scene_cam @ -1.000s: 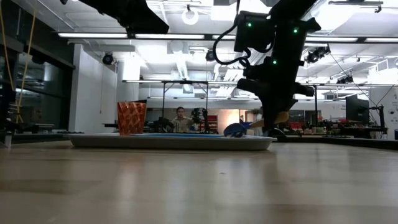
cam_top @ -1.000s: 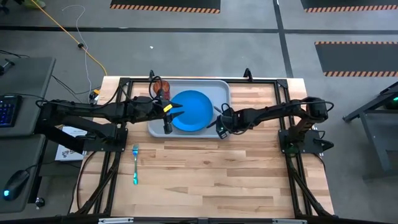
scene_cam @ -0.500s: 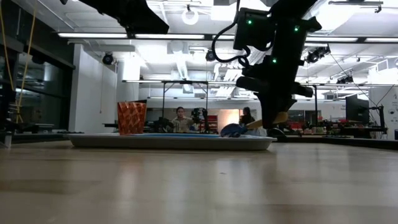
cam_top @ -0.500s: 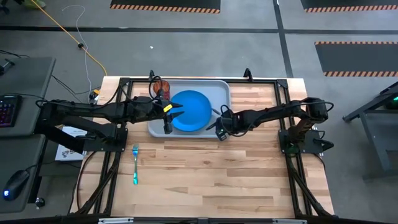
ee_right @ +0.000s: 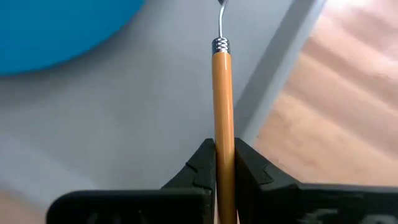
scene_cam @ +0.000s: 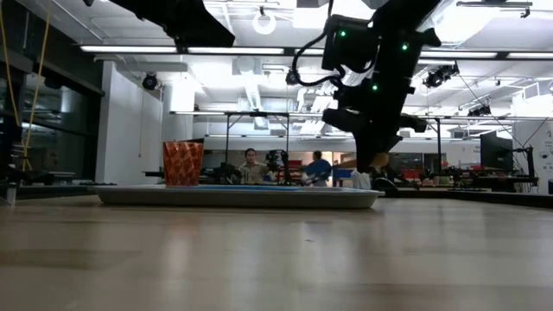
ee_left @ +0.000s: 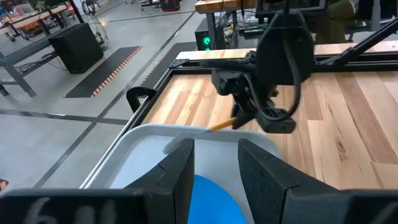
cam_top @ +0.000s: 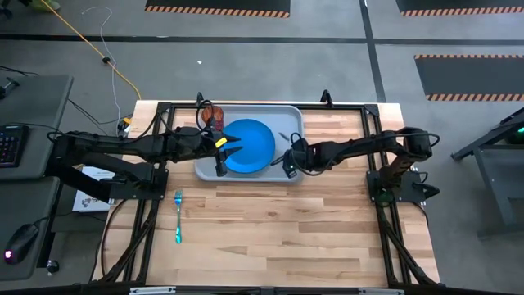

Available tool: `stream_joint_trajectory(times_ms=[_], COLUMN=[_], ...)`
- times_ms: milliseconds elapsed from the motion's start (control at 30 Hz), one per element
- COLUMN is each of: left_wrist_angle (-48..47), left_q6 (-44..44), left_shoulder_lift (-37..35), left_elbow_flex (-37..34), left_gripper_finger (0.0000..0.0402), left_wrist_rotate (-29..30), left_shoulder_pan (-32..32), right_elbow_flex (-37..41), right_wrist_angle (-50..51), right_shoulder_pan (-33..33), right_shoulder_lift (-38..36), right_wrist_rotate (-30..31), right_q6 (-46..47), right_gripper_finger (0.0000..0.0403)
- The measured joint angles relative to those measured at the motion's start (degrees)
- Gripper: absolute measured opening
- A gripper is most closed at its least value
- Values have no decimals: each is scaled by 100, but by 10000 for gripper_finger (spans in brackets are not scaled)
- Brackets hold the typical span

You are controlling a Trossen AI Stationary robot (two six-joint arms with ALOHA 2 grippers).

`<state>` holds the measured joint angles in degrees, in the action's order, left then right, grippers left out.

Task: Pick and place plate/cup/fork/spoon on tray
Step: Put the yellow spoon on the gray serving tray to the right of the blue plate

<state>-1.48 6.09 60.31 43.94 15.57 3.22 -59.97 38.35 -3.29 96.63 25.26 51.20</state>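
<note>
The tray (cam_top: 288, 115) lies at the table's far middle. On it rest the blue plate (cam_top: 254, 143) and, in its far left corner, the upright cup (cam_top: 213, 110). The teal-handled fork (cam_top: 178, 218) lies flat on the wood near the left edge. My right gripper (cam_top: 287, 161) stands over the tray's right end, shut on the orange-handled spoon (ee_right: 222, 93). The spoon's silver bowl (ee_left: 180, 145) is low over the tray floor. My left gripper (ee_left: 215, 167) hangs open above the plate's left edge with nothing between its fingers. My right gripper pinches the spoon's orange handle (ee_right: 224, 146) between its two fingers. The fingers slant steeply down from the table's right side and lie along the handle. The silver neck (ee_right: 219, 28) and the bowl reach out past the fingertips over the tray. Whether the bowl touches the tray I cannot tell.
Black frame rails (cam_top: 352, 106) run along the table's far and side edges. Bare wood (cam_top: 278, 229) spreads between the tray and the near edge. A person (scene_cam: 251, 166) shows in the room beyond the table.
My right gripper has tipped and turned a little over the tray's right end, still shut on the spoon. The spoon has swung with it, its bowl end moving toward the tray's far side.
</note>
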Motion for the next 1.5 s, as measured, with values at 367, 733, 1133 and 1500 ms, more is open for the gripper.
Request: stream_joint_trajectory(times_ms=[367, 733, 1133, 1500], left_wrist_angle=[-337, -155, -153, -154], left_q6=[-136, -156, -145, -136], left_shoulder_lift=[0, -2, 0, 0], left_elbow_flex=[0, 0, 0, 2], left_gripper_finger=[115, 115, 115, 115], left_wrist_rotate=[1, 0, 0, 0], left_shoulder_pan=[-19, -31, -31, -31], right_elbow_flex=[1566, 2932, 2914, 2914], right_wrist_angle=[-3494, -6939, -6849, -6441], right_shoulder_pan=[-474, -445, -275, -275], right_shoulder_lift=[-433, -171, -135, -133], right_wrist_rotate=[-703, -1019, -218, -23], right_q6=[-494, 898, 1652, 2098], right_gripper_finger=[10, 10, 16, 21])
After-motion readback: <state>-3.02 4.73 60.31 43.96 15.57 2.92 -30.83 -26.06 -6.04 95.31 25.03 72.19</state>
